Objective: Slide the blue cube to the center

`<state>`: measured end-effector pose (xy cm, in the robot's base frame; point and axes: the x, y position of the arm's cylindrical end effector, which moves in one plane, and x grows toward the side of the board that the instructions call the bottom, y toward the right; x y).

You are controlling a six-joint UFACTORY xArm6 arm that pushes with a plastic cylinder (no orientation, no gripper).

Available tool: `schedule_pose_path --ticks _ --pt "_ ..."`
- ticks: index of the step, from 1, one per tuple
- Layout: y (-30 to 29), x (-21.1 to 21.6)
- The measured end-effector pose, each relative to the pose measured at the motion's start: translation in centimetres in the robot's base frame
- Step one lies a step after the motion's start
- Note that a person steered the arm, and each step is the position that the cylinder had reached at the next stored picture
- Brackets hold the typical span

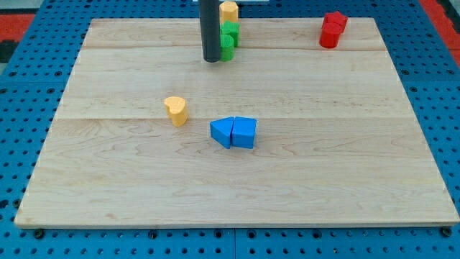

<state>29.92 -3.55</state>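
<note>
The blue cube (222, 132) sits near the middle of the wooden board (345, 158), a little toward the view's bottom, touching a second blue block (244, 132) on its left. My tip (211, 60) rests on the board near the view's top, well above the blue cube. It stands just left of a green block (228, 40), close to it or touching it.
A yellow block (228, 11) stands behind the green block at the top edge. A yellow heart-shaped block (176, 111) lies left of the blue cube. A red block (332, 29) sits at the top right. Blue pegboard surrounds the board.
</note>
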Motion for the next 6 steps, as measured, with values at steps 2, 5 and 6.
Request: schedule_pose_path --ticks 2,5,6 --pt "-0.3 -0.4" --pt "-0.4 2.9" --pt "-0.4 2.9"
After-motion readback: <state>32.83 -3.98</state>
